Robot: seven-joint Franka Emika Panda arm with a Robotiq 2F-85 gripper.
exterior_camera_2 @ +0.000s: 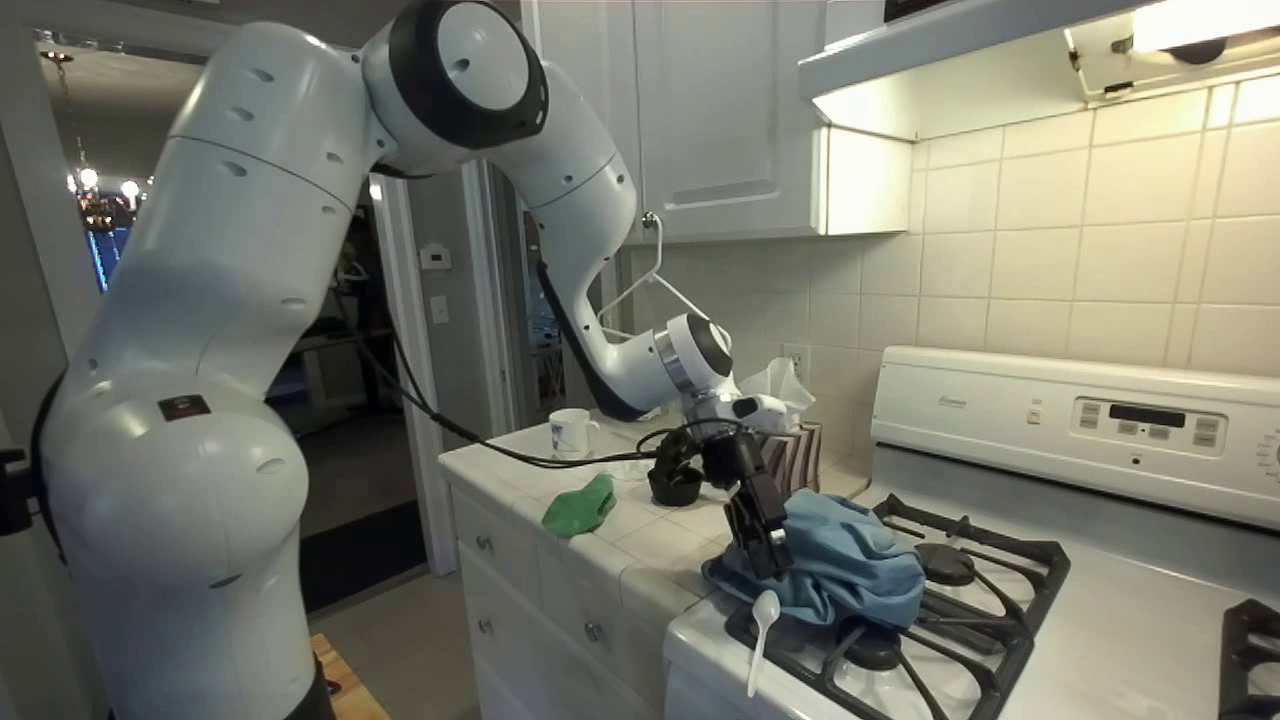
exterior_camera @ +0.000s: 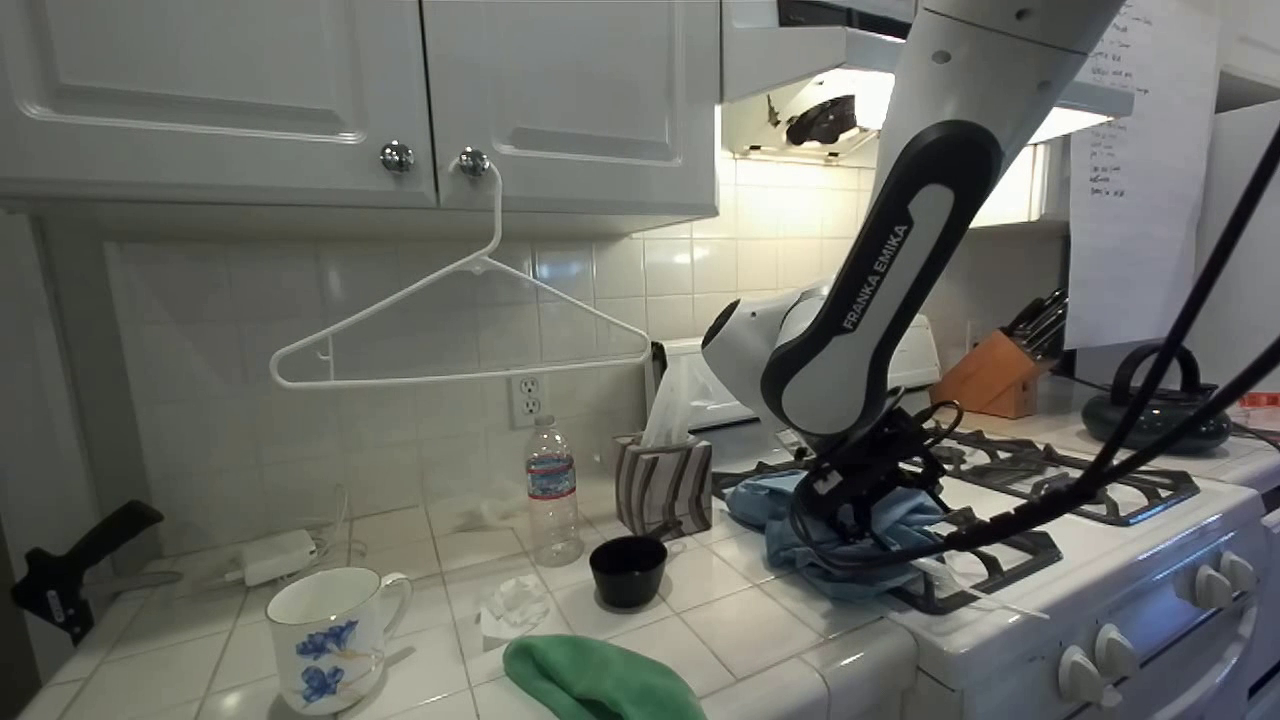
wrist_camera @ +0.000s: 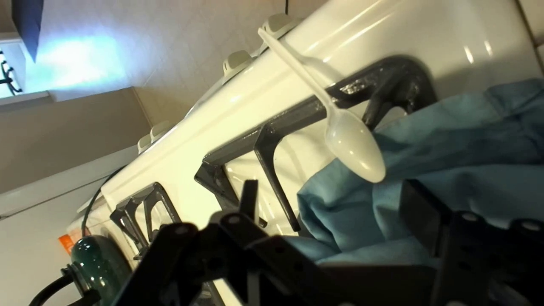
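From where I stand, the white stove (exterior_camera_2: 1140, 580) has one side edge set against the tiled counter (exterior_camera: 745, 625). Over them arches the robot arm (exterior_camera_2: 585, 195), bent down to the stovetop's front corner beside the counter. There a black grate (wrist_camera: 293, 121) carries the crumpled blue cloth (exterior_camera_2: 850, 555). The gripper (wrist_camera: 333, 202) hangs right by it, fingers spread with blue showing between, pinching nothing I can make out; whether they touch it I can't tell. I'd judge an approach is in hand, the next move calling for careful alignment before closing. Smallest, a white spoon (wrist_camera: 350, 138) lies near the fingertips, handle toward the stovetop's front edge.
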